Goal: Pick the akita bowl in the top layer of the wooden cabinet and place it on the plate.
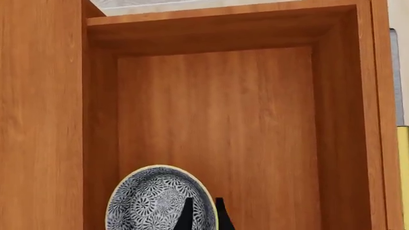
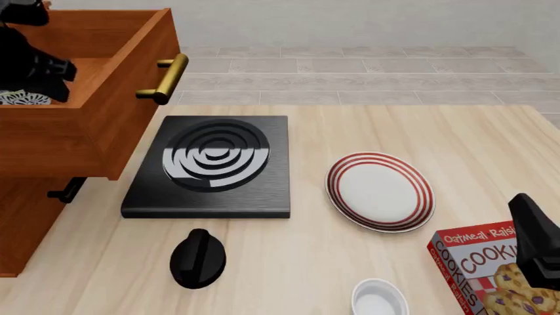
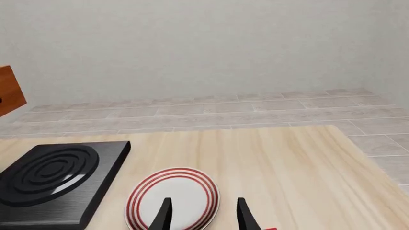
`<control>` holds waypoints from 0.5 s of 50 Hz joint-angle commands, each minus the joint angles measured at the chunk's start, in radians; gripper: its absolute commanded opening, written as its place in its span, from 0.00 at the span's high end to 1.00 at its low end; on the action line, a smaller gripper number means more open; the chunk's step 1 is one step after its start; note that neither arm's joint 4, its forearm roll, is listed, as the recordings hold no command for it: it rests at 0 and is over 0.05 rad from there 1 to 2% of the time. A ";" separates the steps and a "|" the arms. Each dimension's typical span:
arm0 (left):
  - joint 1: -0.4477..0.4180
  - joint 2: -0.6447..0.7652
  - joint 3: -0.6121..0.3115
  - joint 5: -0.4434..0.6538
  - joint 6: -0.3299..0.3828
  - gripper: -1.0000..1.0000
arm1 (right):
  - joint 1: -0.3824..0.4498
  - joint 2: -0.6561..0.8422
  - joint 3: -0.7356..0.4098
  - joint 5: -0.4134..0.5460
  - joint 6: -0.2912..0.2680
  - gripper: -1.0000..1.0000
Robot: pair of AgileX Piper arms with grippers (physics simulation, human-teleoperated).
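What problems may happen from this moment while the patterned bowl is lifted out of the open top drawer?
1. The left gripper seems to pinch only the rim of the black-and-white patterned akita bowl; it may slip.
2. The reddish-brown wooden drawer has tall walls; the bowl may hit one.
3. The black square stove slab lies before the red-ringed white plate.

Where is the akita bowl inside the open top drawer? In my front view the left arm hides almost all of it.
Observer: In the left wrist view the akita bowl sits on the floor of the top drawer, close to one side wall, with its patterned inside facing the camera.
Operator: How does the left gripper stand to it?
Observer: The left gripper straddles the bowl's rim, one finger over the inside and one outside. I cannot tell whether it pinches.
Operator: Is the right gripper open?
Observer: Yes. In the right wrist view the right gripper has its fingers apart and holds nothing. The plate is just ahead of them.
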 commanded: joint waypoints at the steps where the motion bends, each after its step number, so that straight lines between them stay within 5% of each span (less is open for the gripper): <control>1: 0.002 0.002 0.018 -0.001 0.006 1.00 | -0.001 -0.002 0.000 0.001 0.000 0.00; 25: -0.036 -0.001 -0.018 0.027 0.000 1.00 | -0.002 -0.002 -0.001 0.001 0.003 0.00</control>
